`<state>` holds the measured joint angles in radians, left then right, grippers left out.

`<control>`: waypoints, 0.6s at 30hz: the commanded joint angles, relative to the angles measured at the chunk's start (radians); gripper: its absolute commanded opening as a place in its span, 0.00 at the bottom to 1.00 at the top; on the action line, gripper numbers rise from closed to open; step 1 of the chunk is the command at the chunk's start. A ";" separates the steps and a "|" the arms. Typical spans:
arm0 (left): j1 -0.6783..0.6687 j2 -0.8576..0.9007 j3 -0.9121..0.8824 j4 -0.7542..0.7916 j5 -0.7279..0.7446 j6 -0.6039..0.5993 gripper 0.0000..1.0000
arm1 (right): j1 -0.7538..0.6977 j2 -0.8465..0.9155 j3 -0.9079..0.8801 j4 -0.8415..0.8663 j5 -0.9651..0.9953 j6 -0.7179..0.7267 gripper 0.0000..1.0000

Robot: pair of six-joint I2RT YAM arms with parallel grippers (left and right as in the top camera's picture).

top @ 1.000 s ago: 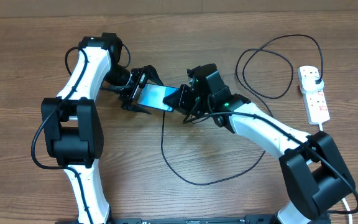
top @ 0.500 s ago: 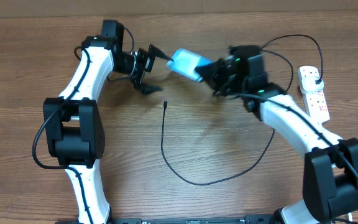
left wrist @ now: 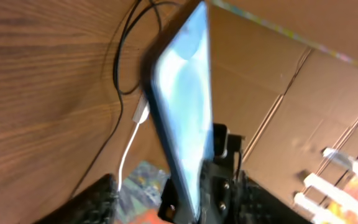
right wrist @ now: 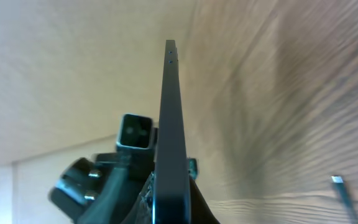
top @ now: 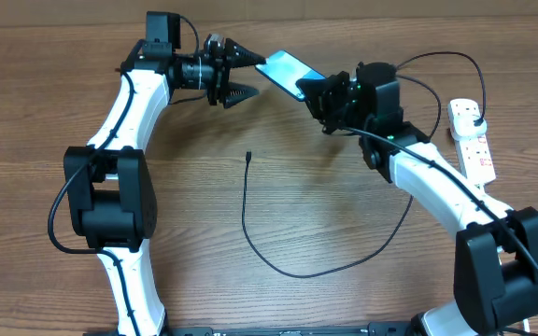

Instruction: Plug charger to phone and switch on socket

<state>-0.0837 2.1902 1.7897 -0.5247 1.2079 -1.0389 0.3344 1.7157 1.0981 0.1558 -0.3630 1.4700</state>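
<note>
**Surface finishes**

- Counter (top: 26, 112): brown wood-grain surface, smooth, with a low sheen.
- Phone (top: 286, 71): glossy glass screen. The edge frame is black, smooth and satin.
- Charger (top: 245, 201): thin black cable with a matt, rubber-like plastic jacket.
- Socket (top: 475, 149): white moulded plastic, smooth, with a slight gloss.
- Left arm (top: 129, 105) and right arm (top: 437, 184): glossy white plastic shells with matt black joint housings.
- Cardboard (left wrist: 278, 81) beyond the counter's far edge: brown, matt and paper-faced, with visible creases.
</note>
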 commanded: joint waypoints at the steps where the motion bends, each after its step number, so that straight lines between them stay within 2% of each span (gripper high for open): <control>1: -0.009 -0.003 0.014 0.003 -0.016 0.022 0.54 | 0.040 -0.044 0.008 0.053 0.087 0.116 0.04; 7: -0.029 -0.003 0.014 0.003 -0.095 -0.026 0.51 | 0.089 -0.034 0.008 0.040 0.161 0.238 0.04; 12: -0.042 -0.003 0.014 0.003 -0.159 -0.032 0.50 | 0.092 -0.032 0.008 0.044 0.153 0.257 0.04; 18: -0.048 -0.003 0.014 0.003 -0.187 -0.097 0.38 | 0.092 -0.032 0.008 0.048 0.130 0.285 0.04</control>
<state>-0.1249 2.1902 1.7897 -0.5220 1.0649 -1.0870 0.4267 1.7157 1.0973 0.1780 -0.2291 1.7325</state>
